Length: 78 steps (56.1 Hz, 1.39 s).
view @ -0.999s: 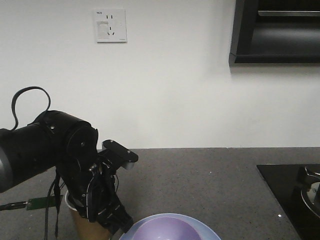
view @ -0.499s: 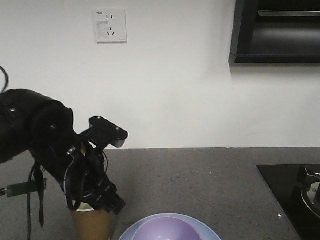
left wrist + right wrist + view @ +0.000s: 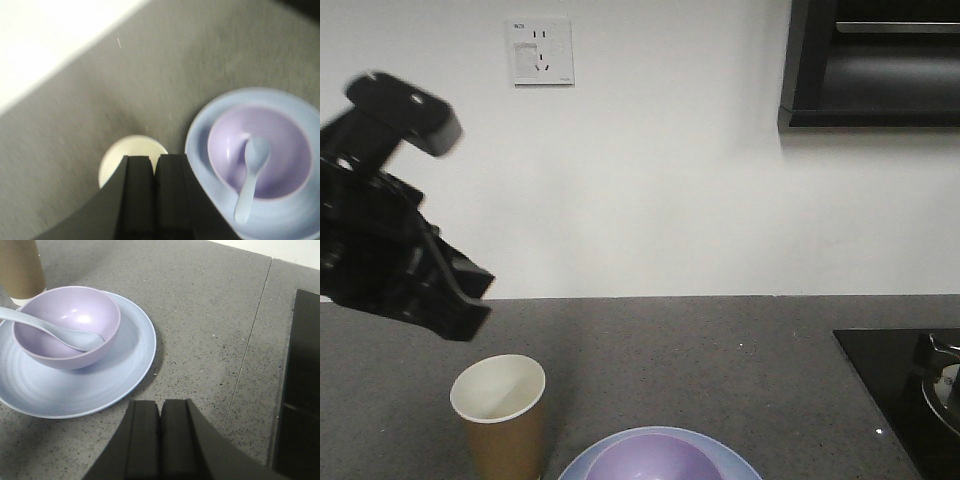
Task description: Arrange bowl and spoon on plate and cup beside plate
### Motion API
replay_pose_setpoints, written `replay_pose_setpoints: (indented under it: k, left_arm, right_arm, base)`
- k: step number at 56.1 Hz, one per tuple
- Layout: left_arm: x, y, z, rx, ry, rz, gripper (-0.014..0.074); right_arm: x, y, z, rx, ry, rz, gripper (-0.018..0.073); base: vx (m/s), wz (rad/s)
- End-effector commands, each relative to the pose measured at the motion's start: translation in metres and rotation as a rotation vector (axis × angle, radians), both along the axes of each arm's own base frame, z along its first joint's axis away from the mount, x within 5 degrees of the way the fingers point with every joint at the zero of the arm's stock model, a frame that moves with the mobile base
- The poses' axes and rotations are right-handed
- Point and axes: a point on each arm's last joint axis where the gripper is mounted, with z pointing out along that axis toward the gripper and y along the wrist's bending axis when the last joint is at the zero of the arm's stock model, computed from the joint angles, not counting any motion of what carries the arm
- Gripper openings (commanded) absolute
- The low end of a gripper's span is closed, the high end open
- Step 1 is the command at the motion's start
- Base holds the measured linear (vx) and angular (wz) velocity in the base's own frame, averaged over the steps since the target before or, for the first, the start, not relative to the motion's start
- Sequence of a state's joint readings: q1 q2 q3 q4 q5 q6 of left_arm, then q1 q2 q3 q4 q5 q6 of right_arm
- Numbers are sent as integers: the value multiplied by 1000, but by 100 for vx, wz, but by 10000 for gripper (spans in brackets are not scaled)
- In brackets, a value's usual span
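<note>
No readable text in any view.
The only mark is a tiny dark print at the top left corner of the white wall socket [image 3: 541, 51] in the front view, too small to make out. The brown paper cup [image 3: 501, 416], the purple bowl [image 3: 66, 325], the blue plate [image 3: 125, 366] and the spoon [image 3: 251, 176] are all plain, with no label, brand or number on them, and the grey surface [image 3: 210, 305] carries no writing.
</note>
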State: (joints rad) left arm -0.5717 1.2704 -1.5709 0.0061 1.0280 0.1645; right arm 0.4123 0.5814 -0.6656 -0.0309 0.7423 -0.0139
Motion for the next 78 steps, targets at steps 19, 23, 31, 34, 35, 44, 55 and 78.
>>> replay_pose_setpoints:
  k: [19, 23, 31, 34, 35, 44, 55, 78]
  left_arm:
    - [-92, 55, -78, -296, -285, 10, -8]
    - [-104, 64, -104, -352, -303, 24, -8]
    - [-123, 77, -139, -442, -367, 44, -8]
    - [-128, 80, -147, -456, -385, 44, -7]
    - [-130, 81, -148, -458, -389, 44, -6]
    - [-136, 85, -161, -444, -369, 43, -6]
    - [-136, 85, -162, -435, -356, 44, -6]
    - [-135, 86, -171, -395, -405, 32, -6]
  right_arm:
    - [8, 5, 7, 99, -261, 23, -8]
    - [6, 5, -1, 133, -313, 25, -8]
    - [2, 3, -15, 186, -411, 22, -8]
    - [2, 3, -19, 187, -426, 23, -8]
    - [2, 3, -20, 187, -426, 23, -8]
    - [2, 3, -29, 170, -383, 23, -8]
    - [2, 3, -32, 159, -358, 23, -8]
    - [2, 3, -32, 159, -358, 23, -8]
  base:
    - [0, 0]
    - [0, 0]
    - [0, 0]
    - [0, 0]
    - [0, 0]
    - [0, 0]
    - [0, 0]
    - [0, 0]
